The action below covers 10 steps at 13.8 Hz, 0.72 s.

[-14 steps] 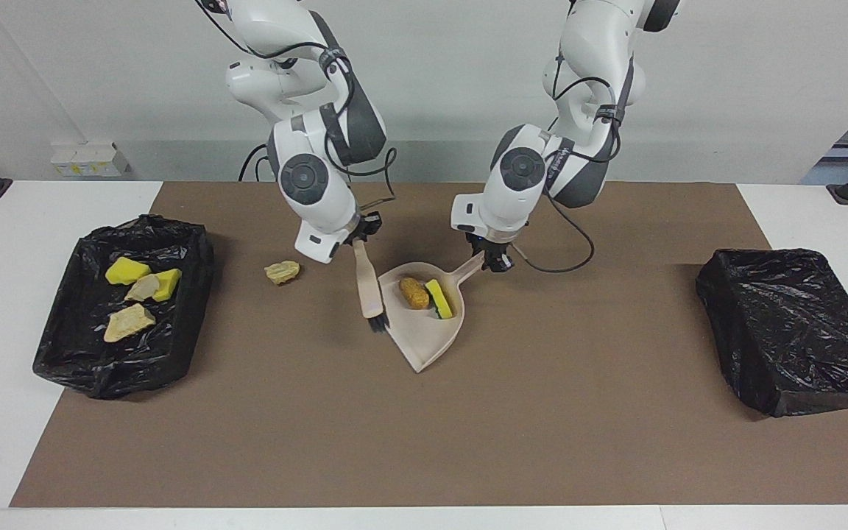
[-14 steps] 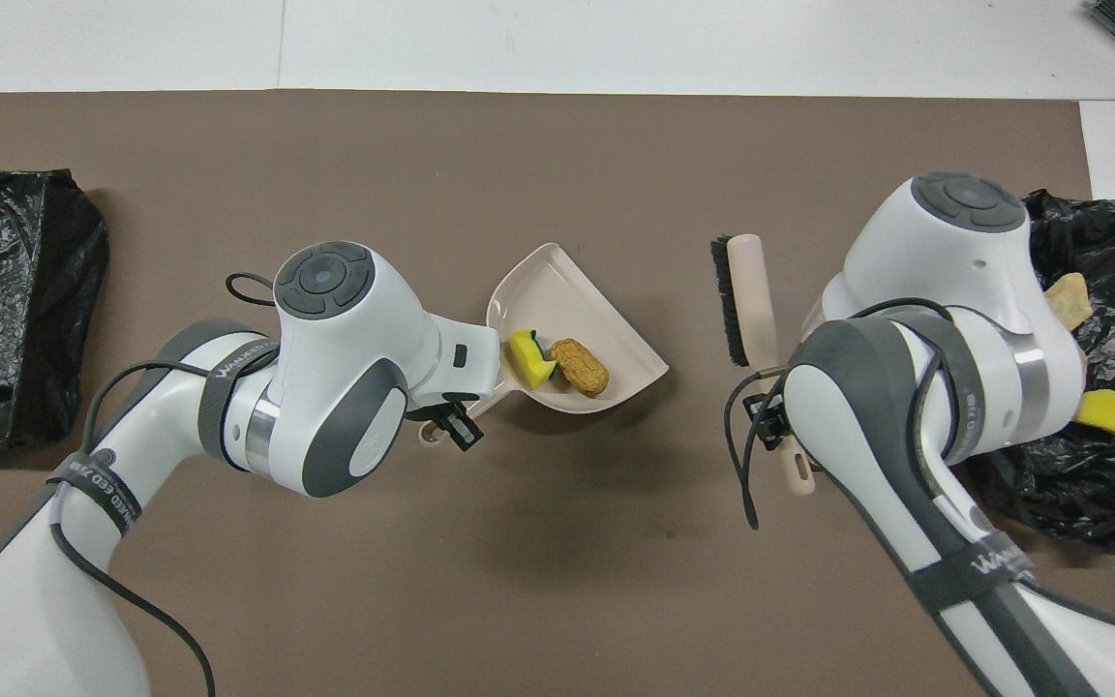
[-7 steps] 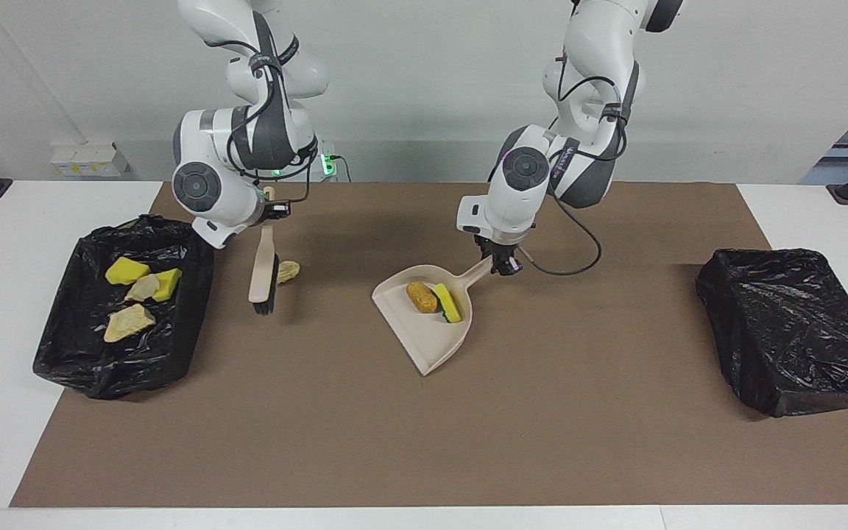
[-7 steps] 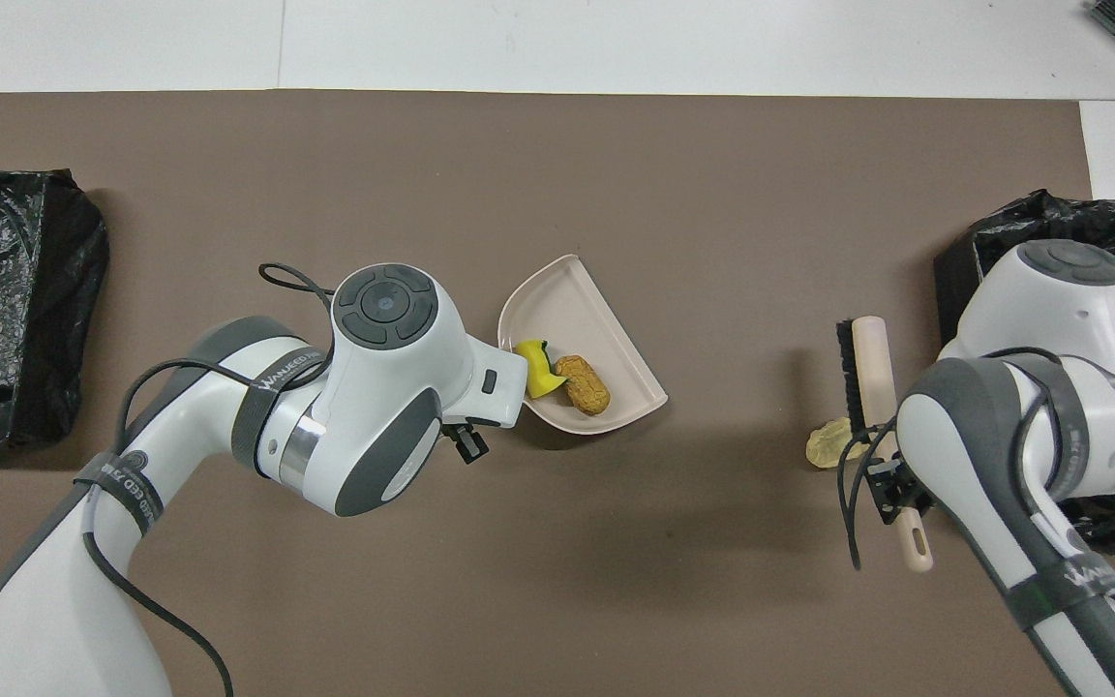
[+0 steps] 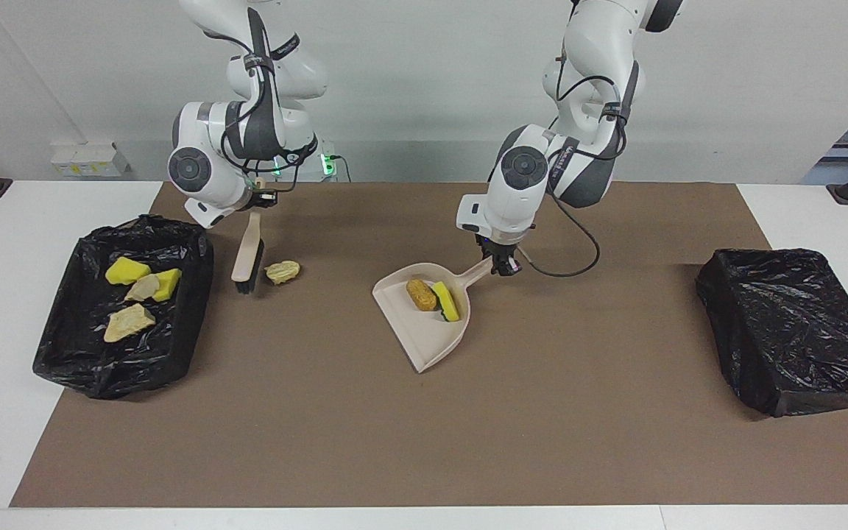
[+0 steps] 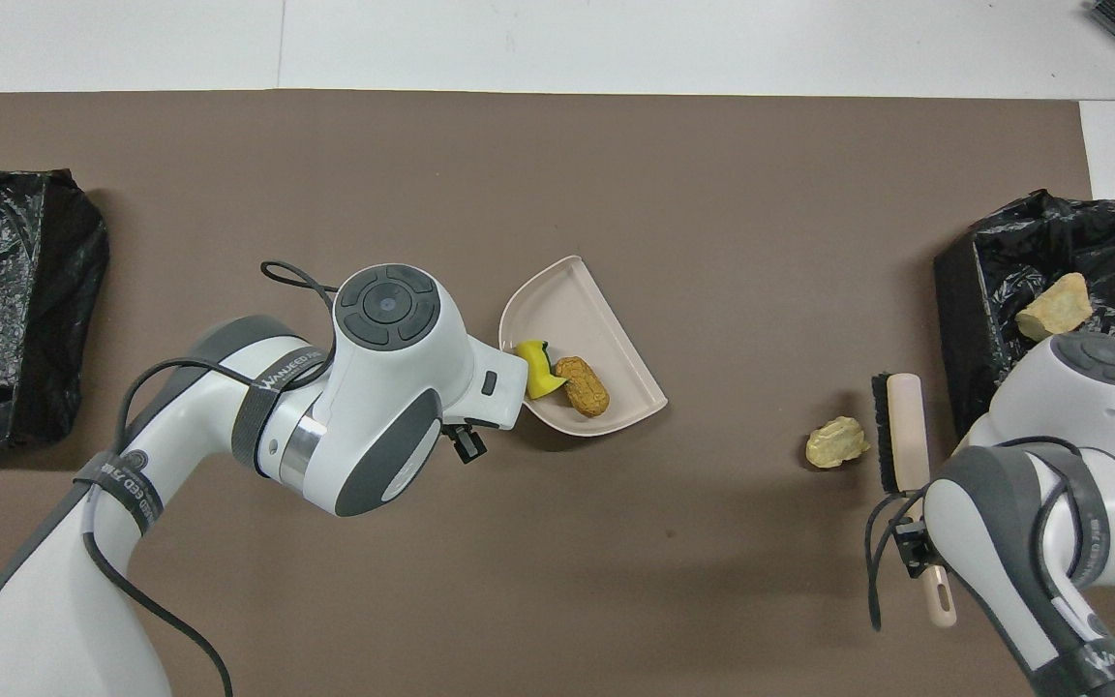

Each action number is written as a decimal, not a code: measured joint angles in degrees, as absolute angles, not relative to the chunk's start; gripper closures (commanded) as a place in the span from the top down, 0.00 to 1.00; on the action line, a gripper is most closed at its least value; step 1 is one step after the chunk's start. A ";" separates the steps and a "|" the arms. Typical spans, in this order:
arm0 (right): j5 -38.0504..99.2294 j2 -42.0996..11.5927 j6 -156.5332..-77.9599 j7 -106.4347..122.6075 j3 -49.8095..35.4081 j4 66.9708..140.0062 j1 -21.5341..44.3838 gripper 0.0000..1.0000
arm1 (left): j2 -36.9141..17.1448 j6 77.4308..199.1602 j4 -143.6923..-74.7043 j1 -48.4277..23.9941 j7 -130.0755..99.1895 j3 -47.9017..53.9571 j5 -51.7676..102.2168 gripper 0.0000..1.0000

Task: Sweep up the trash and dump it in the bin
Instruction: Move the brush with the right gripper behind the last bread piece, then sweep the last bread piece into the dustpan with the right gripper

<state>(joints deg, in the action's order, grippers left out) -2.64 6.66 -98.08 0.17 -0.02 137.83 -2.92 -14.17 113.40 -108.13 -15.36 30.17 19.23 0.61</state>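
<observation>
Gripping brush [image 5: 246, 252] beside stray lump [image 5: 282, 271], right gripper [image 5: 256, 200] clamped for sweeping; left gripper [image 5: 503, 263] clamps loaded dustpan [image 5: 424, 324] handle, holding it level.

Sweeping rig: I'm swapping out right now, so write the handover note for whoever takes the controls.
Left gripper: shut on the dustpan handle, pan mid-mat.
Right gripper: shut on the brush handle, bristles down between the filled bin and the loose lump.
Done: four scraps lie in the black-lined bin at the right arm's end; a tan-orange lump and a yellow sponge chunk sit in the dustpan.
Left: sweep the last pale lump from the mat into the pan, then dump the pan in a bin. The second bin, at the left arm's end, shows no scraps.
</observation>
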 measured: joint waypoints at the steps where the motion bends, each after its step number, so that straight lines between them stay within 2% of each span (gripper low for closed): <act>1: -2.63 6.61 -98.80 0.15 -0.17 138.60 -2.87 0.00 | -14.17 113.40 -108.13 -15.36 30.43 19.22 0.56 0.00; 4: -1.60 6.23 -100.54 -0.83 -0.67 139.20 -1.93 0.00 | -14.18 113.40 -108.13 -15.36 33.45 19.20 0.49 0.00; 7: 4.13 3.26 -104.21 -4.08 -0.91 138.47 2.96 0.00 | -14.18 113.40 -108.14 -15.36 36.73 19.20 0.35 0.00; 10: 9.69 0.56 -104.37 -7.83 -1.06 134.90 7.25 0.00 | -14.18 113.28 -108.16 -15.42 37.52 19.31 0.19 0.00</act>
